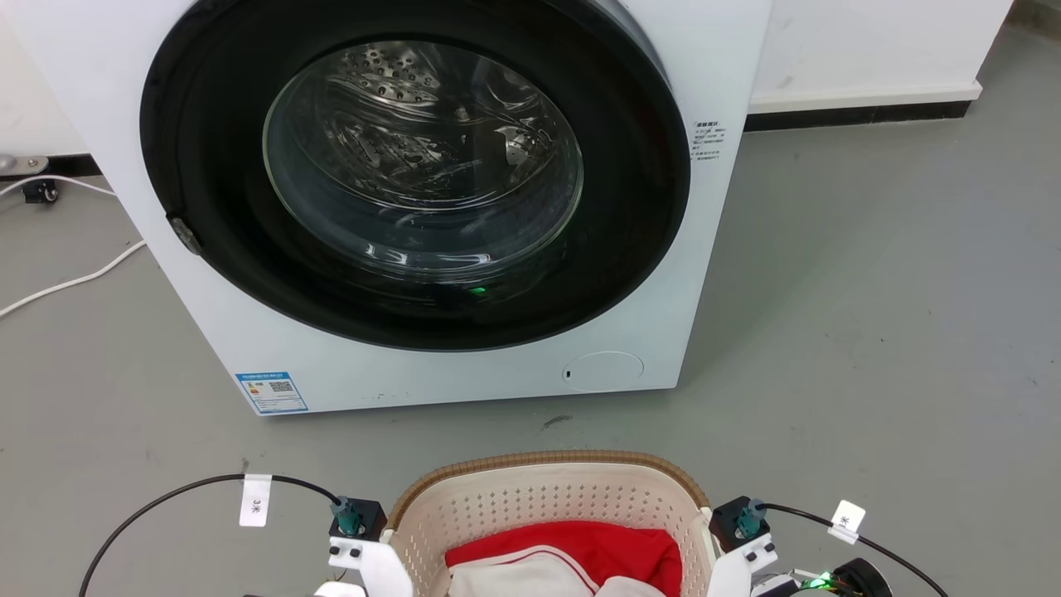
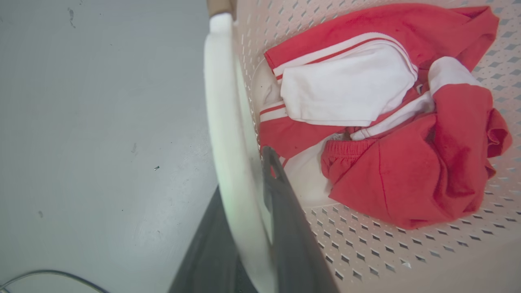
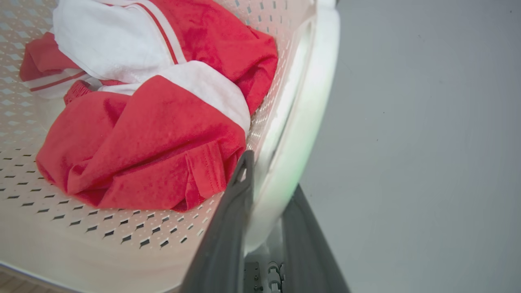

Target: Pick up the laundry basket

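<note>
Head looks down; wrists share basket (image 2: 366, 252)

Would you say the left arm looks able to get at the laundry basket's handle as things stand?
Very likely yes: the left pincer straddles the laundry basket's white handle, apparently gripping it, with nothing in the way.

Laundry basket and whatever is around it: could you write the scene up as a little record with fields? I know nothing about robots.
Basket: laundry basket, cream, perforated, brown rim, on the near side of the washing machine
Contents: red and white clothes
Left side: left gripper, one finger inside, one outside, closed on the left handle
Right side: right gripper, likewise closed on the right handle
Machine: round glass door shut
Floor: grey floor
Lifted yet: cannot tell
</note>
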{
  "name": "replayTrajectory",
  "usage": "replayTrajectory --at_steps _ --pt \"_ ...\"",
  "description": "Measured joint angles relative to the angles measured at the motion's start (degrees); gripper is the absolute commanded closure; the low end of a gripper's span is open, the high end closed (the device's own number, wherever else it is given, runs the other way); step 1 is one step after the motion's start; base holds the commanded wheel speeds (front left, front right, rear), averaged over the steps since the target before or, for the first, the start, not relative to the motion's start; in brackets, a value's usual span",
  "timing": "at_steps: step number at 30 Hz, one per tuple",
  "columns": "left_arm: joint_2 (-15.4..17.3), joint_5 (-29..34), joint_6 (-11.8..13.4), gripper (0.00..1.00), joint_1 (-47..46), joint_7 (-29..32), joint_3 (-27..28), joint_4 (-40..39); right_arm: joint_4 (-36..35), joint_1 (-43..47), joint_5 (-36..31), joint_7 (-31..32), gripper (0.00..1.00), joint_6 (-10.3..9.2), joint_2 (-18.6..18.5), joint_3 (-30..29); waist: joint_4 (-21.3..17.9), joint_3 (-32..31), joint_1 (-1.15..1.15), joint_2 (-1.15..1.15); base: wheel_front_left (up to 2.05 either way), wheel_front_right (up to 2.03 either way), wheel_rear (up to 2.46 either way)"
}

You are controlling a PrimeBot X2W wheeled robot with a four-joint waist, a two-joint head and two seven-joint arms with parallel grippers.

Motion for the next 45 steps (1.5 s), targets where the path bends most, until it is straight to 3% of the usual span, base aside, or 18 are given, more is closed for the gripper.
replayTrajectory --at_steps 45 --pt "0.53 -7.51 0.0 1.0 -1.07 -1.07 -7.35 0.64 0.32 -0.7 5.32 0.09 1.0 0.0 -0.4 5.2 0.13 -0.08 0.0 0.0 0.0 0.0 0.0"
